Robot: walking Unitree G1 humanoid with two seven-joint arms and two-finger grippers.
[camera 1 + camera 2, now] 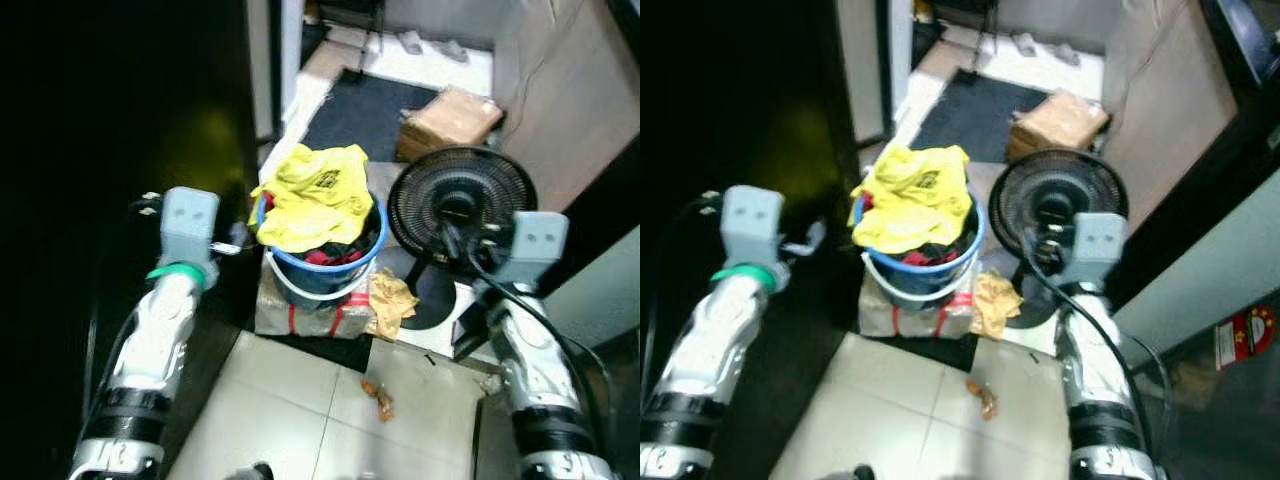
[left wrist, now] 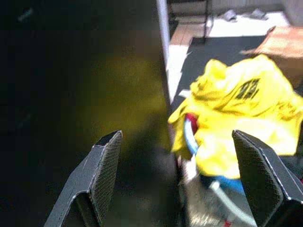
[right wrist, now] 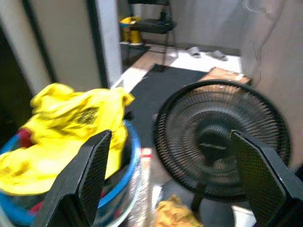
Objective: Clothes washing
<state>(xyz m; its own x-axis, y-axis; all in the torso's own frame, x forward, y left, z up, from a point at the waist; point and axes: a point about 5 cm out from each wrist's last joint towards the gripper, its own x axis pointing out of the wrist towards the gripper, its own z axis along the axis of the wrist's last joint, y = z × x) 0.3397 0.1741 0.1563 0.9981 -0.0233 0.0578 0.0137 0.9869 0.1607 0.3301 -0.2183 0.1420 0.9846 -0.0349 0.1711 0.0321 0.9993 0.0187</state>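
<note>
Left eye view: blue bucket [image 1: 322,268] of laundry sits on a wrapped box [image 1: 305,312] on the floor, just past the edge of the pale tiles [image 1: 330,410], with a black fan [image 1: 462,208] just beside it on the robot's right and a cardboard box [image 1: 450,118] further back near a dark mat [image 1: 360,112]. A yellow garment [image 1: 312,195] is heaped on top, spilling over the rim, dark and red cloth under it. Judgement: the cloth is soft, light and floppy, so it will drape and drag whatever is tangled with it; best pinch is a bunched fold at the top of the yellow heap. The full bucket looks heavier and could tip off the box if pulled sideways; the white handle [image 1: 300,290] hanging down its front is the place for lifting the lot. Left tool [image 2: 182,182]: fingers spread wide, empty, touching nothing, off the bucket's left side with the yellow cloth ahead of its finger. Right tool [image 3: 168,182]: also wide open and empty, touching nothing, aimed between bucket and fan. Neither is at the cloth yet.
</note>
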